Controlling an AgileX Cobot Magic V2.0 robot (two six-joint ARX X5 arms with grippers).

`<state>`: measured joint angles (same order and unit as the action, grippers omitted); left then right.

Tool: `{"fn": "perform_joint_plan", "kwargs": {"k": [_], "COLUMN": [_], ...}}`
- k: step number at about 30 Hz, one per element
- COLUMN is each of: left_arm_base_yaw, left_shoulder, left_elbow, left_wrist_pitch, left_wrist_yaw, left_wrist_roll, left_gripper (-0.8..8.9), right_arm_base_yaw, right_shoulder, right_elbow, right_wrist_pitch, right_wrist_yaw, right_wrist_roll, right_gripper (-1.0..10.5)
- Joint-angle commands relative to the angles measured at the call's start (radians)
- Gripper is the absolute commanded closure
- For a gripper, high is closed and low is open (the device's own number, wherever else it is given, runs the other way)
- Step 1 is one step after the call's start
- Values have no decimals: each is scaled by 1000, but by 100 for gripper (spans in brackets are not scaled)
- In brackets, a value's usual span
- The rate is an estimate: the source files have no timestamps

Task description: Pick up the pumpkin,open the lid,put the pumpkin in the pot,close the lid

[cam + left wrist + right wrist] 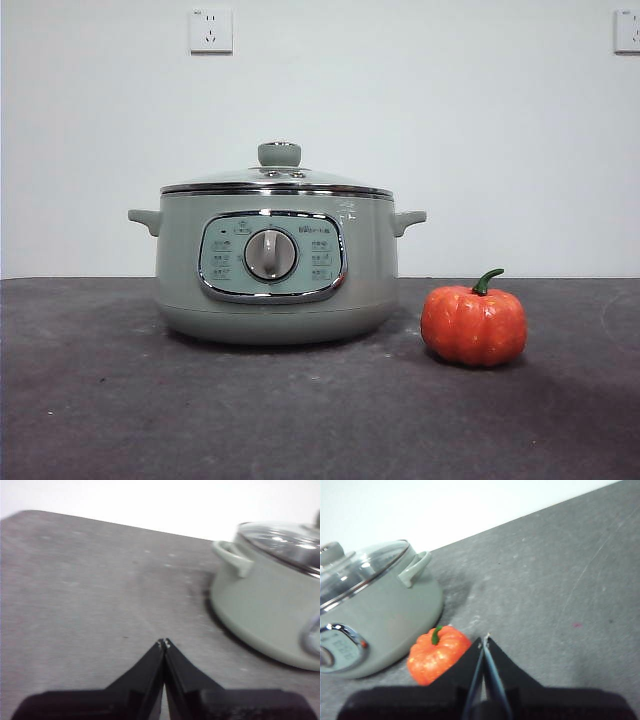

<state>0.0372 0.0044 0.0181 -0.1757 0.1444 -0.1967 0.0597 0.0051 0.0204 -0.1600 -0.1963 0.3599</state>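
Observation:
The sage-green pot (276, 262) stands at the middle of the dark table with its glass lid (277, 180) resting shut on it, green knob on top. To its right the small orange pumpkin (473, 322) sits upright on the table, green stem curling up. Neither gripper shows in the front view. My left gripper (164, 642) is shut and empty, above bare table beside the pot (270, 605). My right gripper (485, 639) is shut and empty, close beside the pumpkin (436, 652), which sits clear of the pot (375, 615).
The dark grey table (320, 420) spreads wide in front of and around the pot. A white wall with two power sockets (211, 30) stands behind.

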Motion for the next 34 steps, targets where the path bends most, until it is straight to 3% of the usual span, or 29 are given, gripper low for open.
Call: {"fn": "perform_joint_plan", "kwargs": {"k": [1,6,13,17,34], "left_arm_base_yaw": [3,3,3,3,2], "left_shoulder": [-3,0,2,23,434], "left_elbow": [-7,39,172,272,723], "left_wrist_pitch": [3,-22,-133,-189,-523], "left_wrist_yaw": [48,71,79,117,509], "left_wrist_roll": [-38,-145,-144,-138,201], "left_gripper": [821,821,821,821,822], "right_arm_base_yaw": [2,2,2,2,14], "right_shoulder": [2,13,118,224,629], "right_elbow": [23,97,237,359,903], "right_wrist_pitch": [8,0,-17,-119,-720], "right_wrist_yaw": [-13,-13,-27,-72,-328], "right_wrist_roll": [79,88,81,8,-385], "right_gripper": [958,959,958,959,958]}}
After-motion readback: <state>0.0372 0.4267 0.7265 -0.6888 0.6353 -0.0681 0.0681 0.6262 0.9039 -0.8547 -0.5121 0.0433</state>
